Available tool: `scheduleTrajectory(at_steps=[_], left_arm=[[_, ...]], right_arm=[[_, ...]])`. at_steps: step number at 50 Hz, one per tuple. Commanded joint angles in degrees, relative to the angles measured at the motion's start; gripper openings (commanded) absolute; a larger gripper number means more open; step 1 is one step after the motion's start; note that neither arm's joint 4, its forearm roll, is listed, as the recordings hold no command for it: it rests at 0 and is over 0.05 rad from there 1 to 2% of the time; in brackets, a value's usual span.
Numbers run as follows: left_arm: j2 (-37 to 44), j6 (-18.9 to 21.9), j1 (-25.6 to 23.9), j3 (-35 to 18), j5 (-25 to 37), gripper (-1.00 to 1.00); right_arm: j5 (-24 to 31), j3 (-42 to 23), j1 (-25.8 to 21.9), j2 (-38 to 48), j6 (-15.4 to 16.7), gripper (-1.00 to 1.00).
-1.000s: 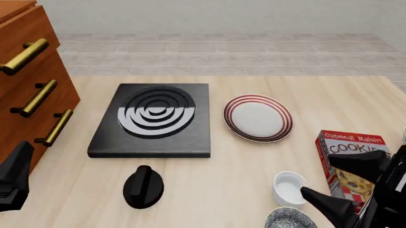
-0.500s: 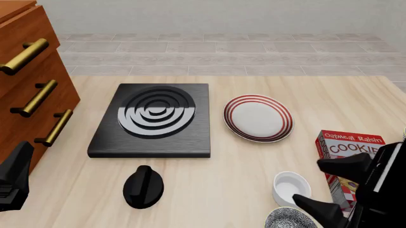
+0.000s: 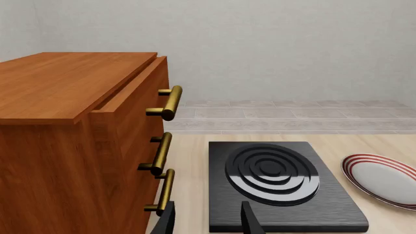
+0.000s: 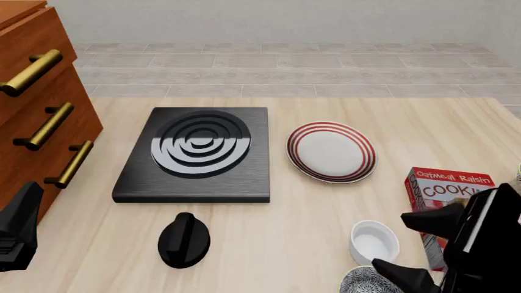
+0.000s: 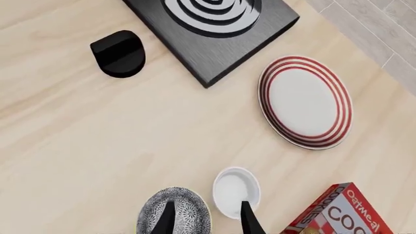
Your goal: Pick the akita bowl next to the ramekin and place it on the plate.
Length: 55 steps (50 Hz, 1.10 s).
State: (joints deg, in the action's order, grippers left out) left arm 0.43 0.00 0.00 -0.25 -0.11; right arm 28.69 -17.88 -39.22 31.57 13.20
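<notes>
Front view: the right hand [image 4: 411,249] is hanging wide open over the akita bowl [image 4: 368,282] at the near edge of the counter [image 4: 269,232], touching nothing. The bowl is sitting just beside the ramekin [image 4: 374,241]. The plate [image 4: 330,151] is lying farther back. The left hand [image 3: 206,219] is waiting partly open.

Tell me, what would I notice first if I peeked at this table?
Probably the black stove plate with shiny silver rings, sitting mid-table, and the plate with red rings just to its right. Next you'd spot the big wooden drawer cabinet with gold handles on the left. Down at the near right, the open right gripper hangs over the akita bowl, beside the white ramekin.
</notes>
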Motion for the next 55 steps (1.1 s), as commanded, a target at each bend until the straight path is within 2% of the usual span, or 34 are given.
scheduleTrajectory(at_steps=[1, 8, 13, 20, 25, 30, 39, 55], left_arm=[[0.0, 0.0, 0.0, 0.0, 0.0, 1.0], [0.0, 0.0, 0.0, 0.0, 0.0, 1.0], [0.0, 0.0, 0.0, 0.0, 0.0, 1.0], [0.0, 0.0, 0.0, 0.0, 0.0, 1.0], [0.0, 0.0, 0.0, 0.0, 0.0, 1.0], [0.0, 0.0, 0.0, 0.0, 0.0, 1.0], [0.0, 0.0, 0.0, 0.0, 0.0, 1.0], [0.0, 0.0, 0.0, 0.0, 0.0, 1.0]], right_arm=[[0.9, 0.5, -0.2, 0.2, 0.1, 1.0], [1.6, 0.7, -0.7, 0.5, 0.1, 1.0], [3.0, 0.4, 0.8, -0.3, 1.5, 1.0], [4.4, -0.1, 1.7, -0.4, 2.0, 1.0], [4.8, -0.2, 1.8, -0.1, 1.3, 1.0], [1.9, -0.4, 1.9, 3.8, 0.8, 1.0], [0.3, -0.2, 2.6, 6.5, -0.9, 1.0], [0.7, 0.5, 2.8, 6.9, -1.8, 1.0]])
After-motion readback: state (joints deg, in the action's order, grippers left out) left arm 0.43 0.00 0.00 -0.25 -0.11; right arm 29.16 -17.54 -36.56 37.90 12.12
